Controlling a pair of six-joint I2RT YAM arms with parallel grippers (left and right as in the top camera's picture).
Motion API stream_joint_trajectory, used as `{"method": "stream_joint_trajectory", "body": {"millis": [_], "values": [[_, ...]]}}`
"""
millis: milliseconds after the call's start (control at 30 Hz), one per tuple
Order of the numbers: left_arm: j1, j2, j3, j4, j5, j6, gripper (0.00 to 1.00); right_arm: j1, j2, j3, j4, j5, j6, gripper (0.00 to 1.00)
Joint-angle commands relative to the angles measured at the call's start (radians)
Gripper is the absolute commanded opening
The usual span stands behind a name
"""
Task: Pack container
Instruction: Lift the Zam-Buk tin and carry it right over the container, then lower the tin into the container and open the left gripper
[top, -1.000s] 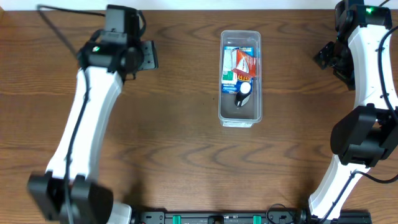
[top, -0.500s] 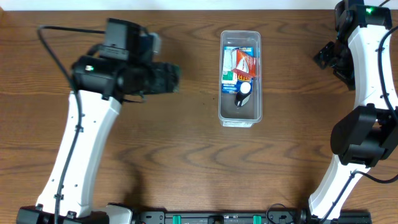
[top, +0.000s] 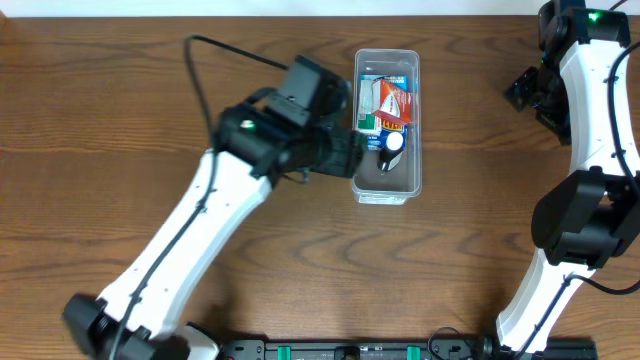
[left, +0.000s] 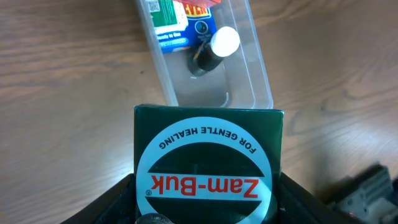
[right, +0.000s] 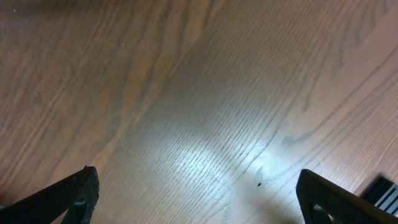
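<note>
The container (top: 387, 192) is a long clear tub in the middle of the table, holding several packets and a small dark bottle with a white cap (top: 394, 143). It also shows in the left wrist view (left: 260, 74), its near end bare. My left gripper (top: 343, 150) is shut on a dark green Zam-Buk box (left: 208, 158) and holds it just off the tub's left near side. My right gripper (top: 522, 90) is open and empty over bare wood at the far right, and its view shows both fingers wide apart (right: 205, 199).
The wooden table (top: 224, 285) surrounds the tub. The white right arm (top: 600, 110) stands along the right edge. A black rail (top: 350, 350) runs along the front edge.
My left arm has swung from the far left across to the tub's left side, carrying the green box. The right arm has not moved.
</note>
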Motion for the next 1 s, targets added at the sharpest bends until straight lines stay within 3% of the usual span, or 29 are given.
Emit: {"method": "stream_joint_trajectory", "body": {"millis": [0, 400, 967], "values": [[-0.035, 0.08, -0.016, 0.039, -0.04, -0.086, 0.62, -0.003, -0.024, -0.001, -0.002, 0.016, 0.017, 0.99], [-0.08, 0.297, -0.016, 0.159, -0.048, -0.192, 0.62, -0.003, -0.024, -0.001, -0.002, 0.016, 0.018, 0.99], [-0.132, 0.311, -0.016, 0.217, -0.121, -0.252, 0.62, -0.003, -0.024, -0.001, -0.002, 0.016, 0.017, 0.99]]}}
